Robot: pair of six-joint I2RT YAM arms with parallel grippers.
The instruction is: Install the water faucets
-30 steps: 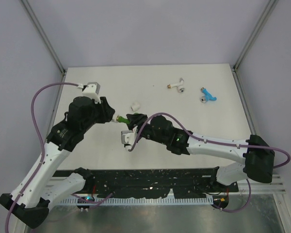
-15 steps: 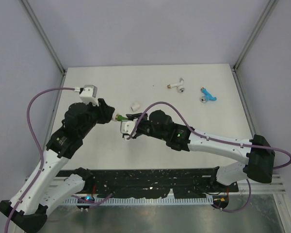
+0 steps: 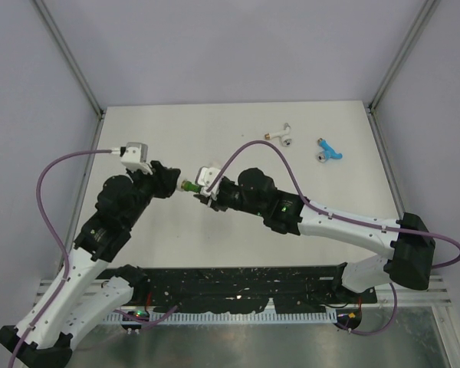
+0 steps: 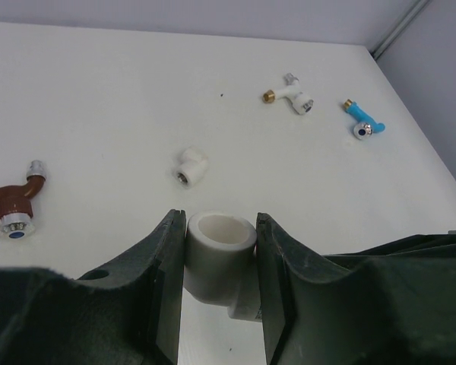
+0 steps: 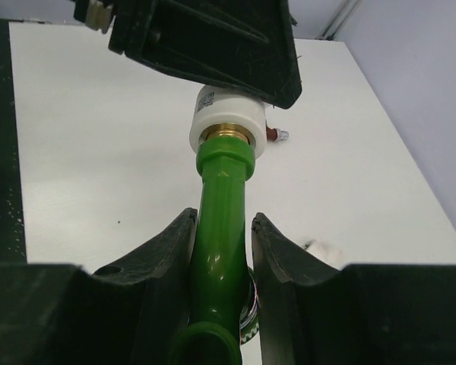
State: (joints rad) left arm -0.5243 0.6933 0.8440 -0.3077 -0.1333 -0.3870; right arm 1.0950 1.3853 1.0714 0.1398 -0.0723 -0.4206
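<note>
Right gripper [image 5: 223, 220] leftward, green faucet [image 3: 190, 186] half-hidden

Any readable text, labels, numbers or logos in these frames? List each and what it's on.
None legible. Only candidate: a small dark printed mark on the white plastic pipe fitting at the brass end of the green plastic faucet, right wrist view; too small and blurred to read.

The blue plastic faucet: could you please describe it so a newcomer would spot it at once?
On the white table, look toward its far right corner. Two small taps lie there; the blue plastic faucet is nearer the right edge than the white plastic faucet.
</note>
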